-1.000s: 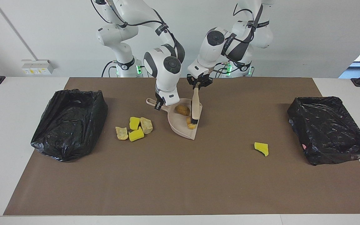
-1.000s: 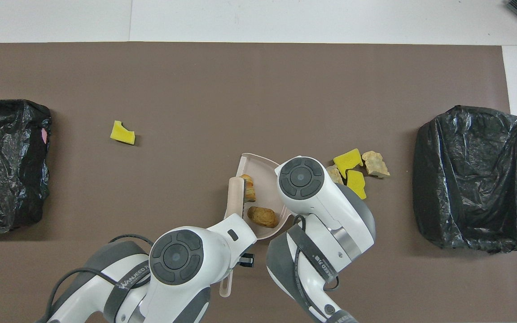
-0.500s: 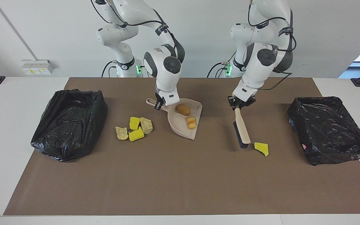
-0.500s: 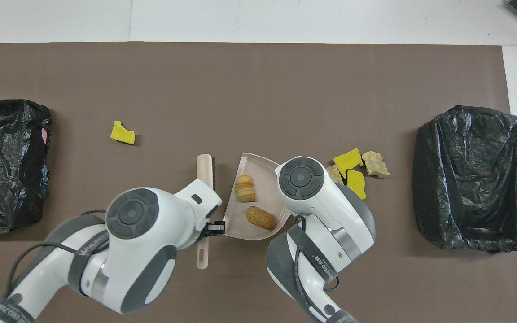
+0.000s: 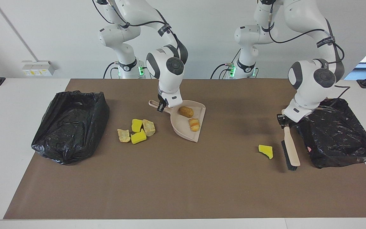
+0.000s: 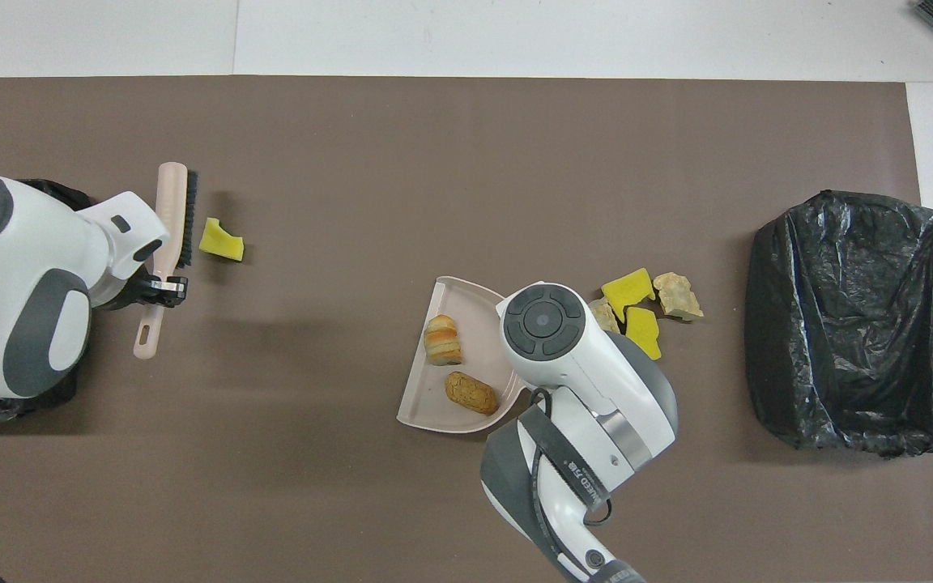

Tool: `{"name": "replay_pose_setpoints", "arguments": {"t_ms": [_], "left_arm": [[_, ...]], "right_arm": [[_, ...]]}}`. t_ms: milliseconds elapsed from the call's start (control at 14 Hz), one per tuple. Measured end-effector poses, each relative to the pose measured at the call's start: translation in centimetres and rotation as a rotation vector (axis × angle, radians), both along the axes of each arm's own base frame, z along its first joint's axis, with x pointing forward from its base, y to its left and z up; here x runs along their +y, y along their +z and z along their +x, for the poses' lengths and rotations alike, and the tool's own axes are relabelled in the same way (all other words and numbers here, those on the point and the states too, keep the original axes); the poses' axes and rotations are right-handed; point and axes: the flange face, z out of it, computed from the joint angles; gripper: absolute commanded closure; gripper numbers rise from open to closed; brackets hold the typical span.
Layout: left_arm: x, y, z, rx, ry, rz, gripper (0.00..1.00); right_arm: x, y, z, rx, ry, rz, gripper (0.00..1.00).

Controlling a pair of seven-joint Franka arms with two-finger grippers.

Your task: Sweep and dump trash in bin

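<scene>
Here, starting at the right arm's end of the bench, one black-lined bin sits with a cluster of trash just beside it: yellow sponge pieces and pale tan lumps. Next comes the dustpan, flat on the brown mat, with two brownish lumps in it; the right gripper has its jaws closed on the pan's handle. Farther along lies a lone yellow sponge scrap, then the brush, bristles toward the scrap, held by the left gripper with jaws clamped on its handle, just beside the second bin. To sweep well, I would drop the bristles onto the mat beside the scrap and drag steadily toward the pan's open lip, keeping the pan pressed flat.
</scene>
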Motion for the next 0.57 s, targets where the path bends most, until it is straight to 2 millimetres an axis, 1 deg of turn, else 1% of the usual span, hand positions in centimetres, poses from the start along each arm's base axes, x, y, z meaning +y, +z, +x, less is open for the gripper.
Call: {"name": "replay_pose_setpoints", "arguments": {"t_ms": [71,143,286,429,571], "left_arm": [[0.2,-0.6,-0.1,0.015,-0.014,-0.002,1.0],[-0.2,-1.0,-0.2,0.027,-0.025,-0.004,1.0],[-2.3,-1.8,-0.9,0.055,-0.06,-0.008,1.0],[-5.7,-2.2,-2.2,0.082,-0.117,-0.006,1.0],[-10.2,-2.7,-4.9,0.113,-0.183,-0.014,1.0]], "right_arm": [[0.0,0.0,0.0,0.0,0.0,0.0,1.0],[0.0,0.0,0.0,0.0,0.0,0.0,1.0],[0.0,0.0,0.0,0.0,0.0,0.0,1.0],[0.0,0.0,0.0,0.0,0.0,0.0,1.0],[0.0,0.0,0.0,0.0,0.0,0.0,1.0]]}}
